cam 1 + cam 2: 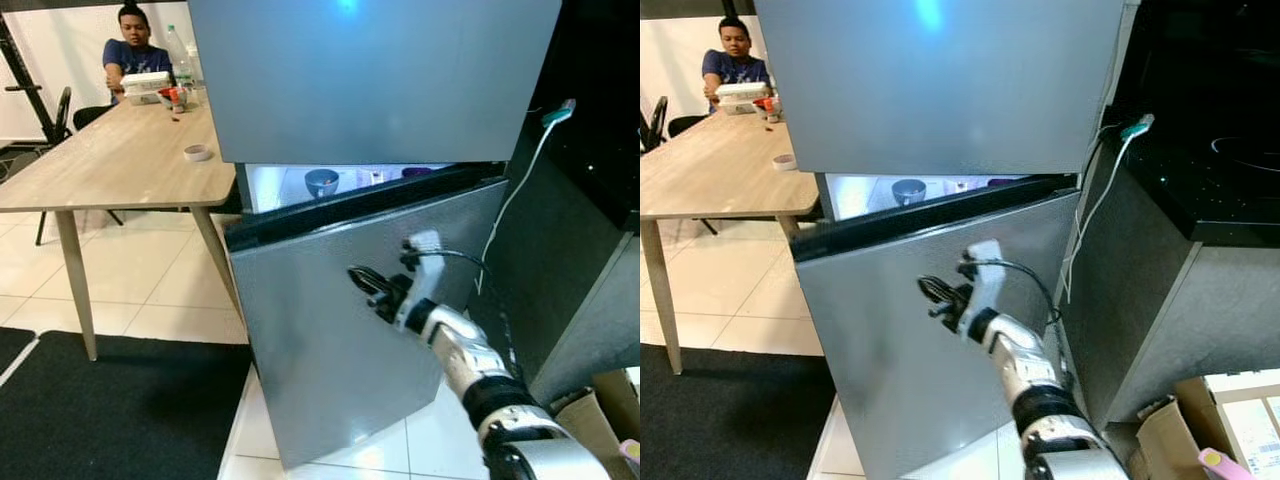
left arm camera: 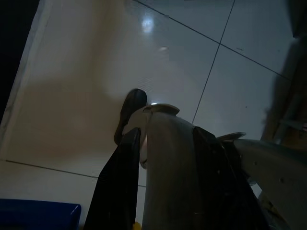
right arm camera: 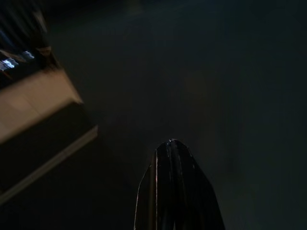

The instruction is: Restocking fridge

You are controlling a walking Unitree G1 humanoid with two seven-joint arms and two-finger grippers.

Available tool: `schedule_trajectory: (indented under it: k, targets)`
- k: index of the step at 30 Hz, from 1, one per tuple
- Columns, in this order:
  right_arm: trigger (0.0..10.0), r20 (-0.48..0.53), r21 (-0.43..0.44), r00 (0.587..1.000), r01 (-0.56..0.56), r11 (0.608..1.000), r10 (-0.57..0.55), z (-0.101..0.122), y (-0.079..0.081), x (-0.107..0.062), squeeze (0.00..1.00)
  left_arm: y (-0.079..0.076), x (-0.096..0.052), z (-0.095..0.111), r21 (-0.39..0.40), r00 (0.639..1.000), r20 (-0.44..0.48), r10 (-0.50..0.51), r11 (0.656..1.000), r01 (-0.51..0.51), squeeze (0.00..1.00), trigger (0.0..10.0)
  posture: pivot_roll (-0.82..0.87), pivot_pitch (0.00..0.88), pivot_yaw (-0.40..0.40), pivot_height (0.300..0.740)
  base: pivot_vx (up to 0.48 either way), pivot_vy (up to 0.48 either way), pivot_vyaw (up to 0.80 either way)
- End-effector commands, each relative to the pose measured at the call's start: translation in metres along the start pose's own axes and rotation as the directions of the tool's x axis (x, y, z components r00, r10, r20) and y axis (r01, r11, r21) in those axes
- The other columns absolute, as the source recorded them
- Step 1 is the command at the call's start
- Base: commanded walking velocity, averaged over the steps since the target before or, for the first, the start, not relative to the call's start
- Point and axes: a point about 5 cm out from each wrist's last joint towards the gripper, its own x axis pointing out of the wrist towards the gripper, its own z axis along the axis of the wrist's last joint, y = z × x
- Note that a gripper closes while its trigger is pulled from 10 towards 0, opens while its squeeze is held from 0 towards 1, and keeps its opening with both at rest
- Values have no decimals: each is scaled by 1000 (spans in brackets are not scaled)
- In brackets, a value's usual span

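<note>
The grey fridge stands in front of me with its upper door [image 1: 370, 80] closed. Its lower door [image 1: 320, 350] is swung partly open, leaving a lit slot along its top edge. In that slot a dark bowl [image 1: 321, 181] sits on a shelf. My right gripper [image 1: 362, 280] is shut and empty, with its tips against the outer face of the lower door; in the right wrist view its fingers [image 3: 172, 158] lie pressed together before a dark surface. My left gripper [image 2: 163, 191] hangs idle and open, pointing at the tiled floor by my own leg and foot.
A wooden table [image 1: 110, 160] stands at the left with a tape roll [image 1: 197, 152] and food items; a person [image 1: 133, 50] sits at its far end. A black mat [image 1: 110, 410] covers part of the floor. A dark counter [image 1: 1210, 170], a white cable [image 1: 520, 180] and a cardboard box [image 1: 1210, 420] are at the right.
</note>
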Motion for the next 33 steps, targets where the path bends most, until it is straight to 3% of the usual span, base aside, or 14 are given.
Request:
schedule_trajectory:
  k: [1,3,6,8,9,10,11,14,15,16,20,21,26,33]
  targets:
    - [10000,-112,-1,993,28,1000,-28,-29,-3,-15,0,4,-1,2,8,1000,2,13,1000,-13,0,10000,-99,0,-6,740,0,0,0]
    - [10000,-280,-13,949,145,989,-143,-69,-16,-49,0,4,-1,1,10,1000,-2,13,1000,-13,0,10000,-99,0,-6,740,0,0,0]
    - [10000,-312,-13,935,171,985,-167,-76,-19,-56,0,4,-1,1,11,1000,-2,13,1000,-13,0,10000,-99,0,-6,740,0,0,0]
    - [10000,-429,-51,866,260,964,-256,-101,-25,-83,0,4,-1,1,9,1000,-2,13,1000,-13,0,10000,-105,0,-10,740,0,0,750]
    - [10000,-429,-51,866,260,964,-256,-101,-25,-83,0,4,-1,1,9,1000,-2,13,1000,-13,0,10000,-105,0,-10,740,0,0,750]
    - [10000,-484,-67,823,302,951,-296,-114,-27,-98,0,3,-1,1,9,1000,-2,13,1000,-13,0,10000,-108,0,-6,740,0,0,744]
    - [10000,-579,-80,732,386,919,-358,-138,-28,-130,0,2,0,1,11,1000,-1,10,1000,-10,0,10000,-110,0,-5,740,0,0,744]
    - [10000,-607,-85,702,408,909,-372,-145,-28,-140,0,2,0,2,12,1000,0,10,1000,-9,0,10000,-110,0,-5,740,0,0,744]
    - [10000,-642,-97,659,436,895,-391,-154,-26,-154,0,1,0,2,15,1000,0,9,1000,-9,0,10000,-113,0,-2,740,0,0,750]
    - [10000,-695,-111,588,481,870,-414,-168,-23,-176,0,1,0,2,23,1000,-2,8,1000,-8,0,10000,-111,0,0,740,0,0,744]
    - [10000,-730,-126,535,507,853,-426,-176,-20,-192,0,1,0,3,27,1000,-1,8,1000,-8,0,10000,-111,0,0,740,0,0,747]
    - [10000,-755,-138,492,528,838,-434,-184,-17,-206,0,2,0,3,30,1000,1,11,999,-11,0,10000,-113,0,2,740,0,0,750]
    - [10000,-785,-165,407,588,792,-466,-195,-12,-231,0,2,1,5,31,1000,3,21,999,-21,0,10000,-110,0,8,740,0,0,745]
    - [10000,-780,-192,354,650,735,-516,-197,-12,-239,0,4,1,8,24,999,3,34,999,-34,0,10000,-111,0,9,740,0,0,306]
